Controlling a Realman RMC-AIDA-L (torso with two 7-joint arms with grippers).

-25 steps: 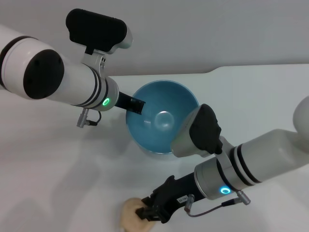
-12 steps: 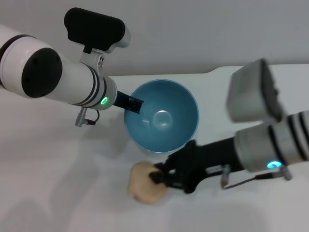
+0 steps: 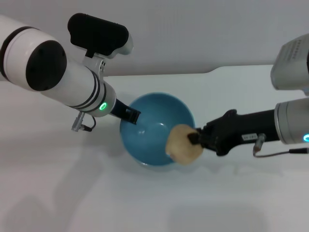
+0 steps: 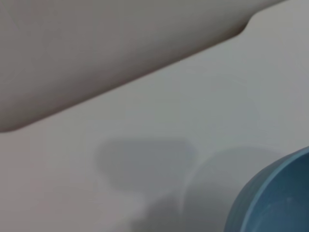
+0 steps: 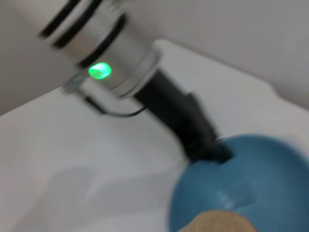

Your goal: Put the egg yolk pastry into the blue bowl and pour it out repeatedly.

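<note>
Across the white bench [image 3: 58, 193], a big shift from half a second ago: right gripper [image 3: 197, 139] swung up from the near edge, now hovering at the near-right rim of the blue bowl [image 3: 145, 137], jaws closed on the egg yolk pastry [image 3: 183, 145], held above the rim, not yet inside. Bowl barely moved, left gripper [image 3: 133, 115] clamped on its far-left rim. Release probably next. From the right wrist, the left gripper's grip on the rim plain; from the left wrist, only a sliver of bowl.
</note>
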